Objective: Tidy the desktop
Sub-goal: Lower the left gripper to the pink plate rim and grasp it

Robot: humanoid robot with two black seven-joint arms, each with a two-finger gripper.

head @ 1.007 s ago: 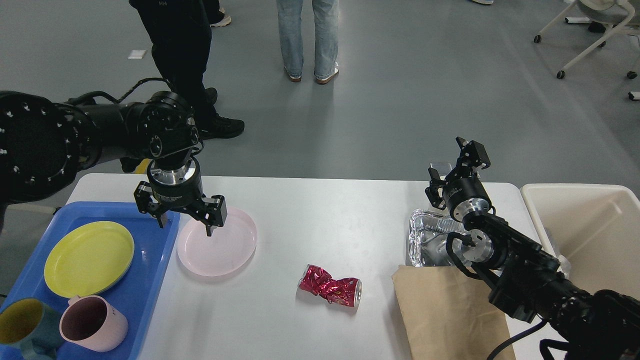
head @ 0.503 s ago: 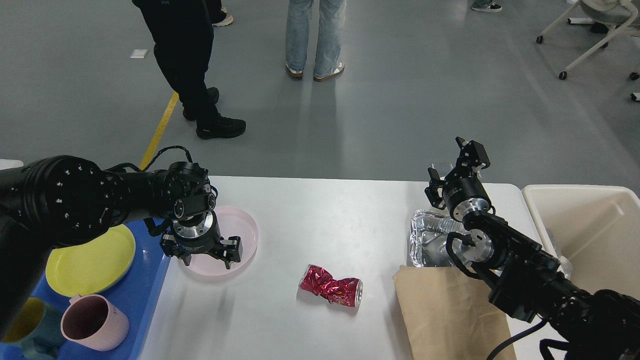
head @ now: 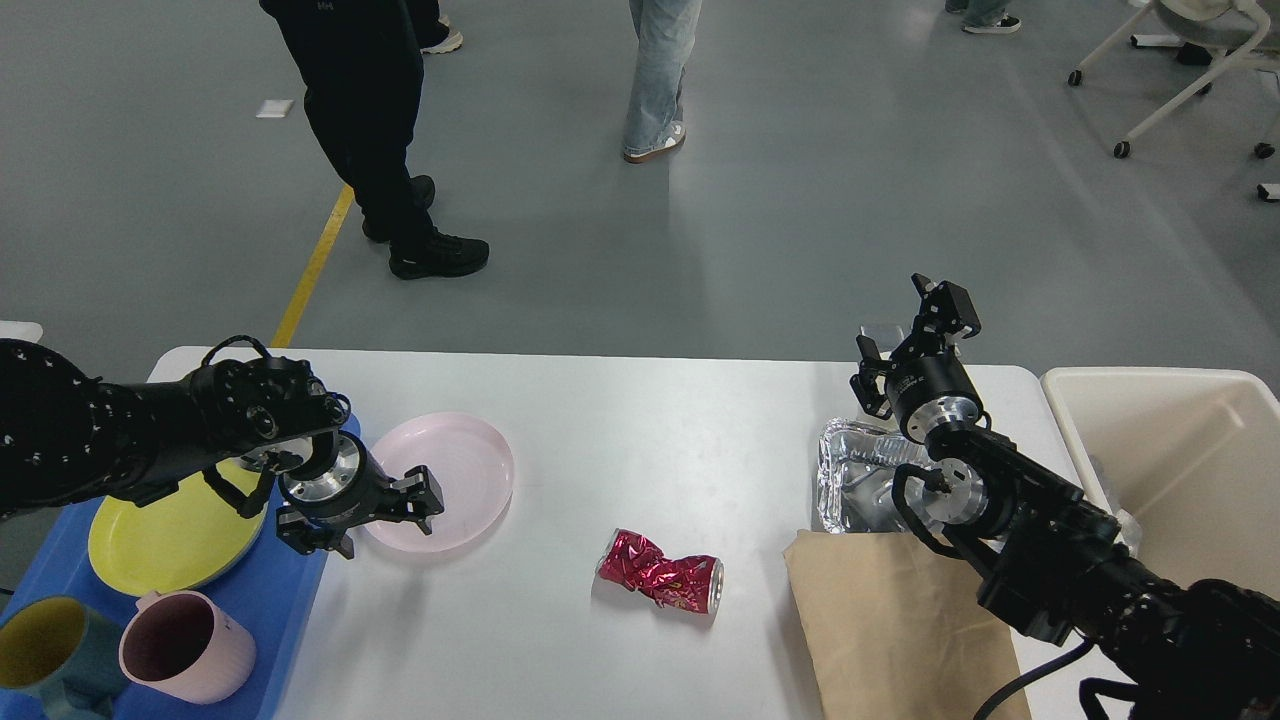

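Observation:
The white desktop (head: 620, 440) holds a pink plate (head: 455, 470), a crushed red can (head: 662, 578), a crumpled foil tray (head: 850, 485) and a brown paper bag (head: 890, 620). My left gripper (head: 365, 515) is open and low at the near-left edge of the pink plate, with one finger over the rim; I cannot tell if it touches. My right gripper (head: 912, 330) is open and empty, raised above the back edge of the desktop behind the foil tray.
A blue tray (head: 295, 600) at the left holds a yellow plate (head: 160, 535), a pink mug (head: 185, 655) and a teal mug (head: 45, 650). A beige bin (head: 1180, 470) stands at the right. People stand on the floor behind the table.
My left gripper has come down from above the pink plate and drawn back left to the plate's near-left edge. The right arm has not moved. The people behind have shifted.

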